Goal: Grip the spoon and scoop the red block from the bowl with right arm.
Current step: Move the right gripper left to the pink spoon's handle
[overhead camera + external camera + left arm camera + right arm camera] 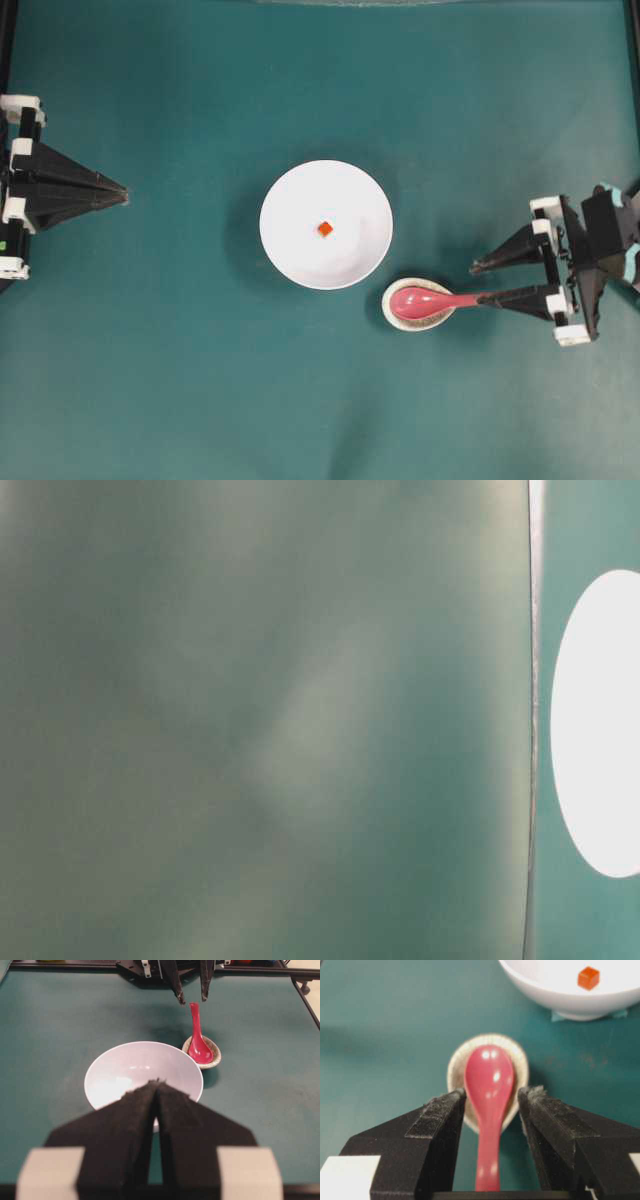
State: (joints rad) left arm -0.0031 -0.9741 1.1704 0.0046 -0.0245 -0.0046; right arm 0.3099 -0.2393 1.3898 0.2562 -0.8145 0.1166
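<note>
Teal table [150,380] bare but for dishes. Spoon [432,301] lay scoop-down in speckled rest [398,315] beside bowl [285,245], handle raised for pickup. Right gripper [483,282] gaped wide, straddling handle, gripping nothing. Block [325,229] sat mid-bowl. Left gripper [126,193] parked closed.

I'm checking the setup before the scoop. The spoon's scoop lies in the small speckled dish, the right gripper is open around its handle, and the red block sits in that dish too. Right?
Not quite. The red block sits in the white bowl, as the overhead view shows. The rest holds: the spoon rests its scoop in the speckled dish, with the right gripper open around the handle.
</note>
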